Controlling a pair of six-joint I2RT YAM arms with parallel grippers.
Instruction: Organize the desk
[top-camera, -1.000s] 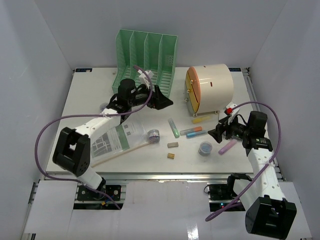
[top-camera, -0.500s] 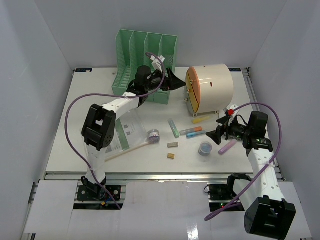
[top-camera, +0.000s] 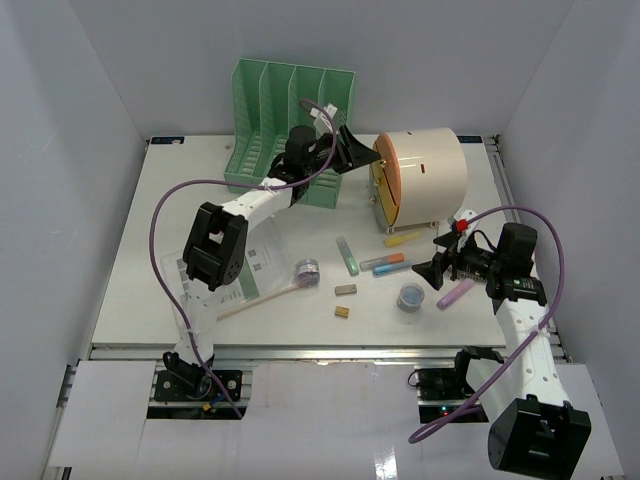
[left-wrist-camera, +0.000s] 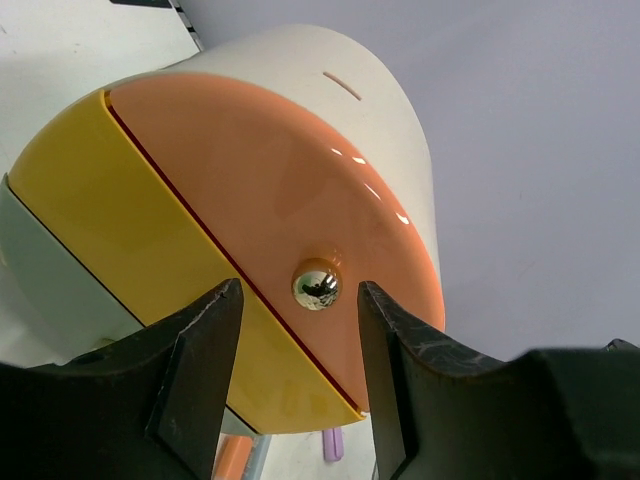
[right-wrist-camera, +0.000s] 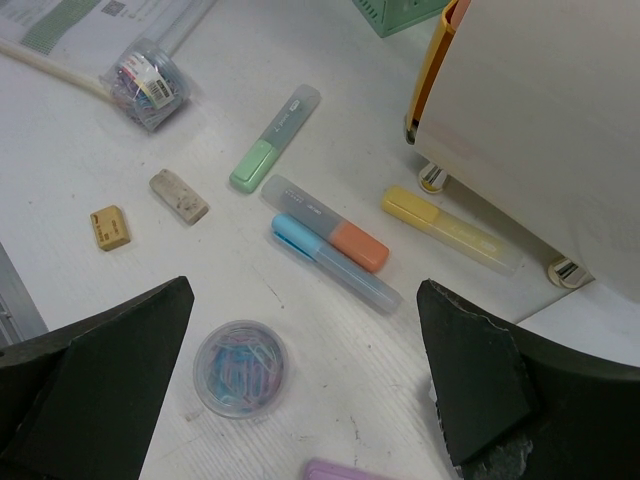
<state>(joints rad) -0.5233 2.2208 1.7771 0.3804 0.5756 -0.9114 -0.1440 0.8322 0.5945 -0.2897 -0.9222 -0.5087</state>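
Far across the desk (top-camera: 180, 200), the left gripper (left-wrist-camera: 300, 295), jaws apart, is bracketing the knob (left-wrist-camera: 317, 284) of the drawer box (top-camera: 430, 175); small and polished, it probably slips, so pinch squarely. The right gripper (right-wrist-camera: 305, 290) is hovering spread.

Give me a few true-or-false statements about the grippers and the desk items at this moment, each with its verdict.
1. The left gripper has a finger on either side of the gold knob on the orange drawer front. True.
2. The right gripper holds the purple highlighter. False: it is open and empty, and the highlighter lies on the desk.
3. The green file rack stands at the back, left of the drawer box. True.
4. The tub of paper clips sits in the file rack. False: it lies on the desk below the right gripper.
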